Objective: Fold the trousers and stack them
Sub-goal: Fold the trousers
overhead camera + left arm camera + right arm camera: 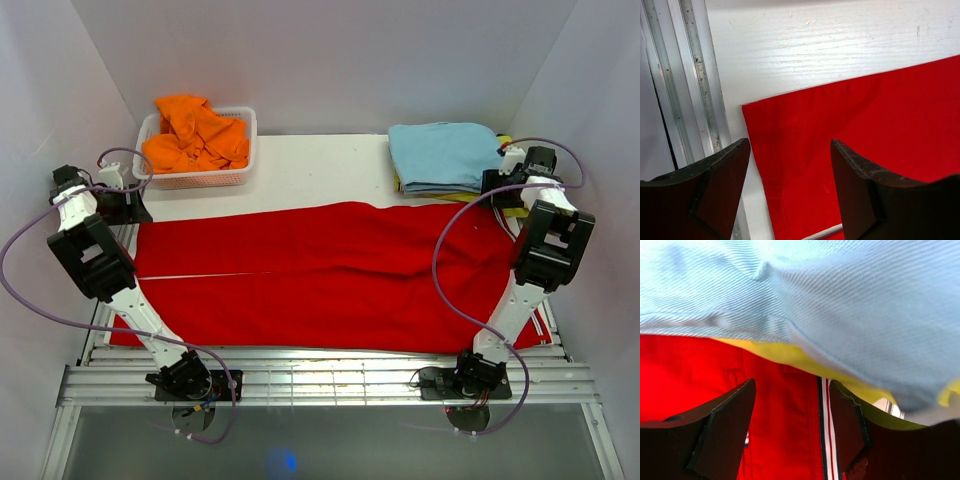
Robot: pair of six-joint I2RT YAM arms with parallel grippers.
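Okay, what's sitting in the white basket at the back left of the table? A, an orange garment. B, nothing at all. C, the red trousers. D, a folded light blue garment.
A: the white basket holds a crumpled orange garment, while the red trousers lie spread flat on the table and the light blue garment sits folded at the back right.

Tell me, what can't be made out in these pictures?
Top view: right end of the trousers, behind the right arm.
Right wrist view: the yellow garment, mostly covered by the light blue garment.
Left wrist view: only a trousers corner; the rest cut off by the frame.
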